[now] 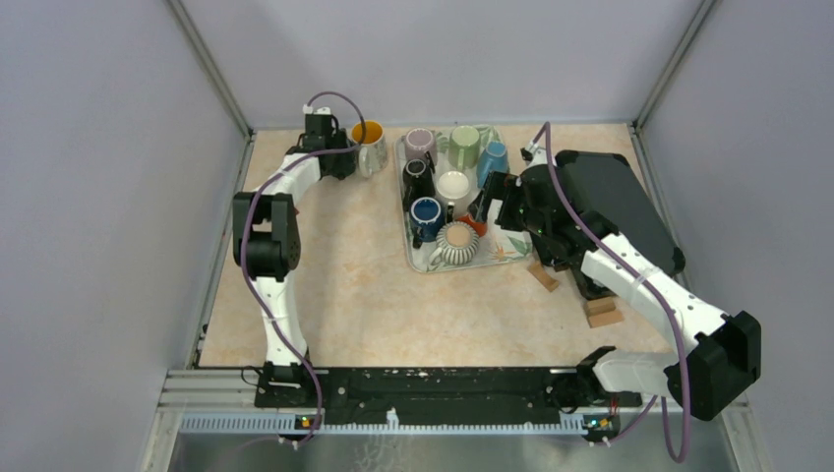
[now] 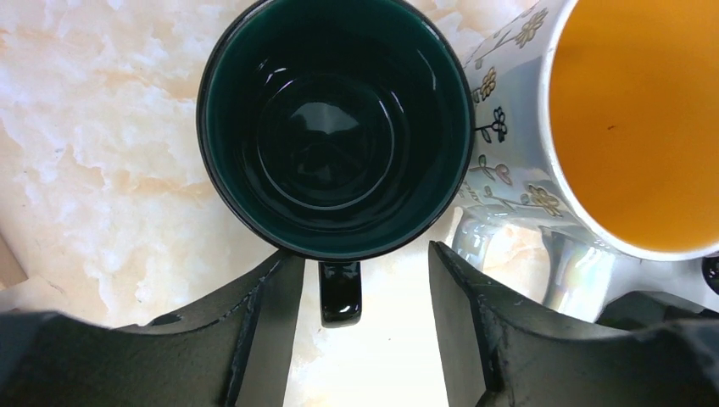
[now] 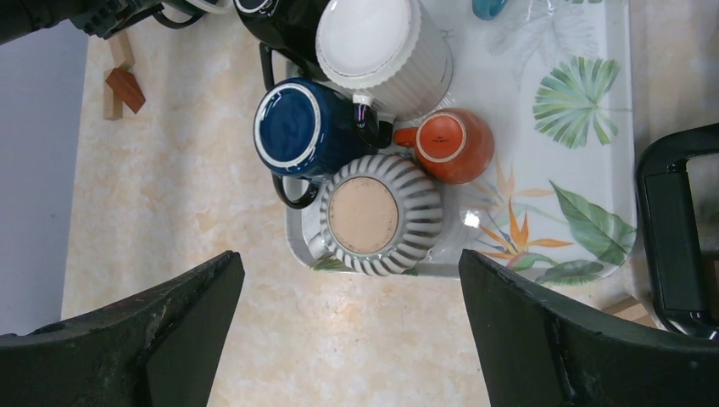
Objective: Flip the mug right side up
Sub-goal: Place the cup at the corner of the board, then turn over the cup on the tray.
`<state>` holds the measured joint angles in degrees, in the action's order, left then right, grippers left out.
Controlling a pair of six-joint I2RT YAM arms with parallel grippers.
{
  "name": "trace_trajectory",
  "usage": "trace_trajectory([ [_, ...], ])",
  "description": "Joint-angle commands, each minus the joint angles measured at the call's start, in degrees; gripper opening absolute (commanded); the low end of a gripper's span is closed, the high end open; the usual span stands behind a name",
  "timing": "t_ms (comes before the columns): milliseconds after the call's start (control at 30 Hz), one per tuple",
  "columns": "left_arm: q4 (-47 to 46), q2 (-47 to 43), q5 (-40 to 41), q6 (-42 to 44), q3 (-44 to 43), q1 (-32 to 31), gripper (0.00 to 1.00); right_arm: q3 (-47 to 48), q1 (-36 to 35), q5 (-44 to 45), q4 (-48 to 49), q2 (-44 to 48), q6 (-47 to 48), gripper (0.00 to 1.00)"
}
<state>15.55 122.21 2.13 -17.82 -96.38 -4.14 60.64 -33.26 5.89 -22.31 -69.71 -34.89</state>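
Observation:
A dark green mug (image 2: 335, 127) stands mouth up on the table, its black handle (image 2: 341, 292) pointing to the front between my left gripper's fingers (image 2: 254, 331). My left gripper (image 2: 363, 259) is open, with a gap on each side of the handle. From above, this gripper (image 1: 339, 162) sits at the table's back left and hides the dark mug. Beside it stands a white flowered mug (image 2: 593, 110) with a yellow inside (image 1: 369, 138), also mouth up. My right gripper (image 3: 348, 263) hangs wide open and empty above the table, just short of an upturned ribbed mug (image 3: 380, 214) on the tray (image 3: 543, 170).
The leaf-print tray (image 1: 506, 246) holds several mugs bottom up, among them a navy one (image 3: 297, 127), a white one (image 3: 381, 47) and a small orange one (image 3: 454, 144). A black flat object (image 1: 610, 192) and wooden blocks (image 1: 602, 310) lie at the right. Enclosure walls stand close behind the left gripper.

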Motion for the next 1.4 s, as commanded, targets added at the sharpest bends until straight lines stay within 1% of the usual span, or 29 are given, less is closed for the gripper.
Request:
trace_trajectory([
  [0, -1.3, -6.1, -0.6, 0.1, -1.5, 0.4, 0.66, -0.3, -0.2, -0.7, 1.3, 0.2, 1.5, 0.99],
  [67, -1.3, -7.5, -0.5, -0.1, -0.9, 0.4, 0.72, -0.5, -0.2, -0.9, 1.2, 0.0, 1.6, 0.99],
  [267, -1.3, -11.6, -1.0, -0.3, 1.1, 0.4, 0.98, -0.8, -0.2, -1.0, 1.1, -1.0, 2.1, 0.99],
  [400, -1.0, -14.4, -1.8, -0.9, 2.7, 0.0, 0.98, -0.3, -0.2, 1.0, 0.7, -2.0, 1.6, 0.99],
  [433, -0.9, -15.3, -3.5, -1.2, 3.1, -0.1, 0.98, 0.0, -0.2, 2.0, 0.5, -2.5, 1.4, 0.99],
  [533, -0.7, -18.2, -5.1, -2.2, 4.6, -1.0, 0.98, 1.5, 0.0, 5.6, 0.2, -4.2, 0.3, 0.99],
  [600, -0.4, -20.7, -5.8, -2.7, 5.7, -2.2, 0.98, 2.9, 0.4, 7.9, 0.3, -5.9, -0.6, 0.99],
  [800, 0.5, -28.3, -7.9, -4.0, 10.5, -6.6, 0.98, 8.2, 3.3, 10.6, 1.5, -13.6, -2.6, 0.98],
  [933, 1.0, -33.8, -7.8, -3.1, 14.9, -11.1, 0.98, 11.4, 6.2, 10.9, 3.7, -18.3, -4.2, 0.95],
  [1067, 1.0, -38.6, -7.9, -1.7, 18.7, -15.9, 0.98, 16.6, 7.0, 14.1, 4.0, -24.1, -4.6, 0.92],
  [1267, -0.2, -44.2, -11.4, -1.7, 23.9, -18.3, 0.98, 25.8, 7.2, 17.9, 2.1, -33.7, -4.0, 0.87],
  [1367, -0.2, -45.8, -12.6, -1.1, 25.7, -19.3, 0.98, 30.1, 7.4, 19.3, 1.2, -38.3, -4.0, 0.83],
])
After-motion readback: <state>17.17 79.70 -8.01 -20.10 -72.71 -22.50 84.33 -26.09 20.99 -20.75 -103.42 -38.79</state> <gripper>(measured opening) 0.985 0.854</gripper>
